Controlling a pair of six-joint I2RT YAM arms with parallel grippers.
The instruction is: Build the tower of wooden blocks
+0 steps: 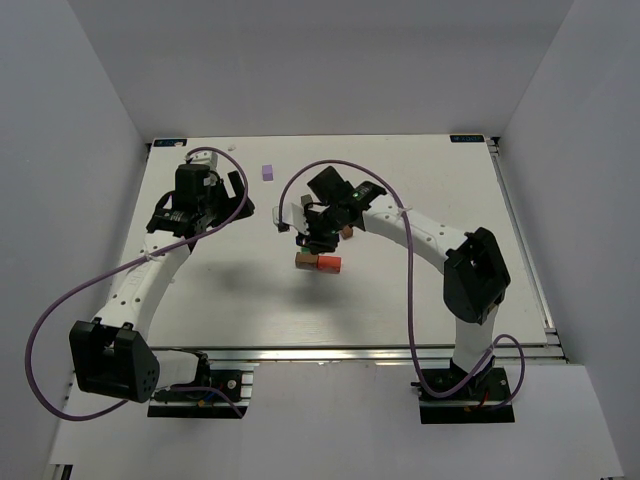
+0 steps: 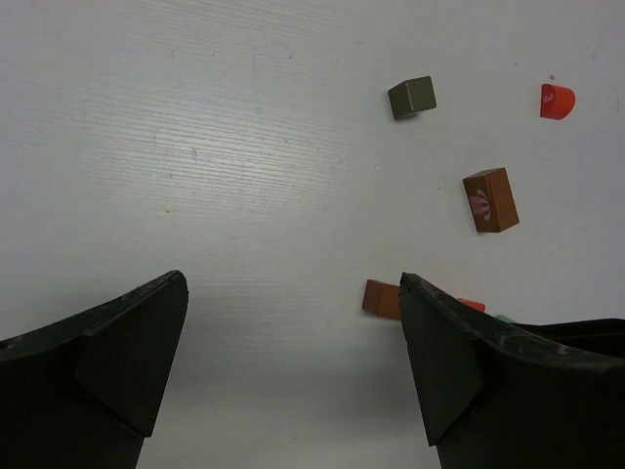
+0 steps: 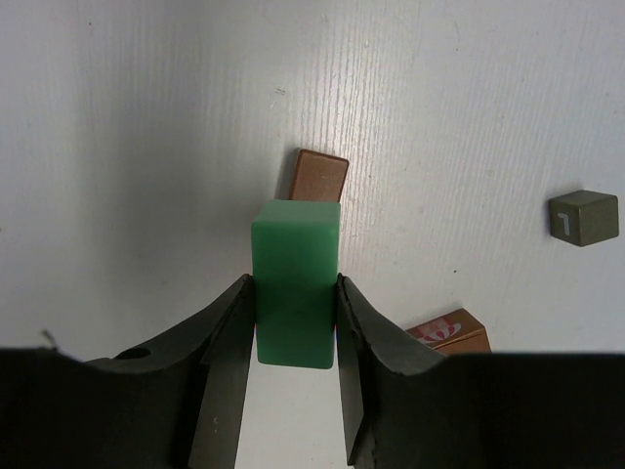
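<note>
**Green block carried in over the tower's base**

The right pincer [image 3: 296,293] was clenched on the green block [image 3: 296,283], with one finger flat against each side face. The block stood square and its far end stuck out beyond the fingertips. We judged that grip to be deliberate, since a clear end lets the block be set down without the fingers fouling what lies beneath.

Just past that end lay the brown bar [image 3: 319,176], flat on the bench [image 1: 400,300]. From above, it sat end to end with the red bar [image 1: 329,264]. Those two were all there was of the tower [image 1: 318,262], a low base with nothing yet on top. The green block seemed bound for that base as the next layer, but we could not tell whether it hung over the base or beside it.

Farther out lay the spare pieces. A dark cube [image 3: 583,217] and a pictured brown block [image 3: 451,330] were near the base, kept apart from it so that the stacking spot stayed free. A red rounded piece [image 2: 557,101] lay beyond them. The lilac cube [image 1: 267,171] sat alone toward the back of the bench.

The left pincer [image 2: 293,293] was released, jaws wide with nothing between them. It was parked to the side, and we took it to be keeping out of the right arm's way.
</note>
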